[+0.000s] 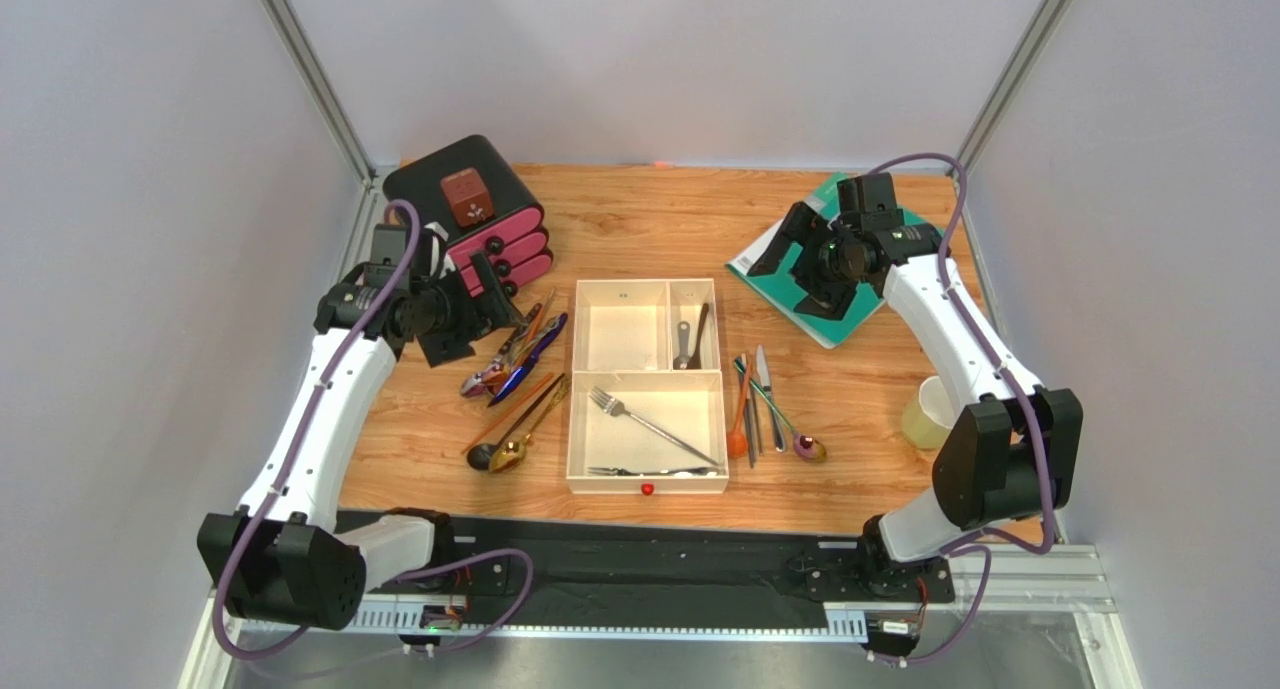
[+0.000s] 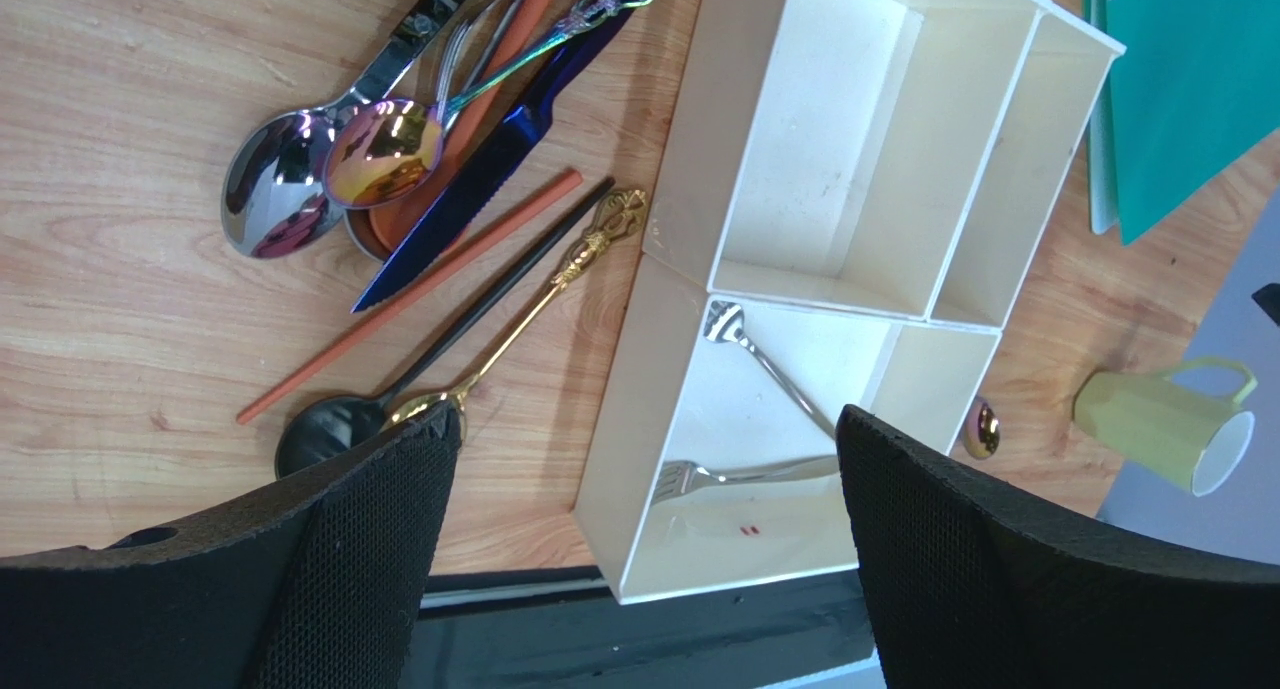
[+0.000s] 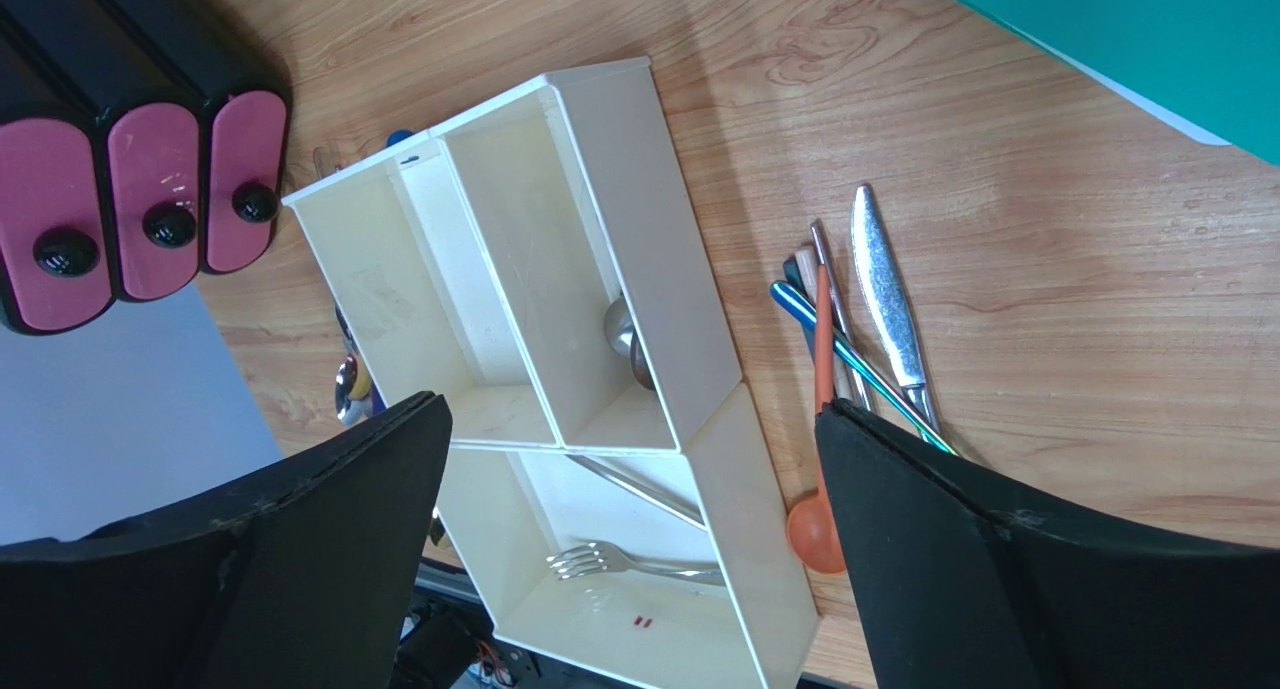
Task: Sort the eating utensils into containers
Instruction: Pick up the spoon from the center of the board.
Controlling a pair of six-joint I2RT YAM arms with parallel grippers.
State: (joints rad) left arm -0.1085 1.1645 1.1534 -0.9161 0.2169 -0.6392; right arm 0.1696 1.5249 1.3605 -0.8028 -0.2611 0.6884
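Both the left pincer (image 1: 478, 317) and right pincer (image 1: 812, 277) hang wide open, empty. Loose utensils (image 1: 519, 356) lie on the worktop (image 1: 661, 224) either side of the tray (image 1: 573, 419). Best to grip one handle clear of its neighbours.

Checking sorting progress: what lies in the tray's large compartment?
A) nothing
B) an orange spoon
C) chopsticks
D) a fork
D: a silver fork lies diagonally across the large compartment, its tines visible in the top view.

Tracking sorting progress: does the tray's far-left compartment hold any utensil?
No, the far-left compartment shows only its bare cream floor.
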